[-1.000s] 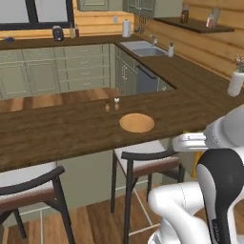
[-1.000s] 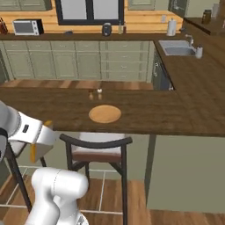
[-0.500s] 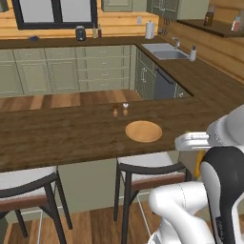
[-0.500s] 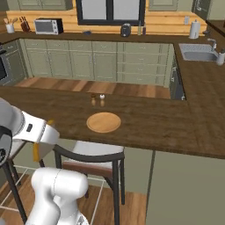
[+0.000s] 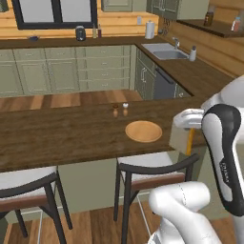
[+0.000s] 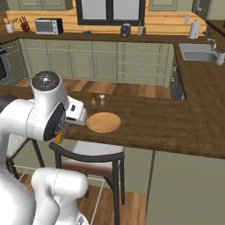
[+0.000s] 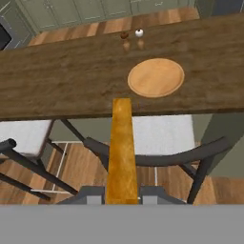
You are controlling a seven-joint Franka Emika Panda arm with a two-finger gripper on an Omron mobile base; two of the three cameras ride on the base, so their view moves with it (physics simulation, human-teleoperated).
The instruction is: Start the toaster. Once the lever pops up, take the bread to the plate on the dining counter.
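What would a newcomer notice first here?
The golden bread slice gripped edge-on in the tool, held out over a stool. Just beyond it, the round orange plate sits bare on the dark wooden counter, with two small shakers behind.

Nothing legible appears on any surface; a small dark mark on the robot arm (image 5: 225,167) in the left base view is too blurred to read.

— What sort of place?
— A home kitchen: olive-green drawer cabinets (image 6: 101,61), a steel sink (image 5: 164,51) right of them, a silver microwave (image 6: 48,26) at their left end, black-legged stools (image 5: 152,174).
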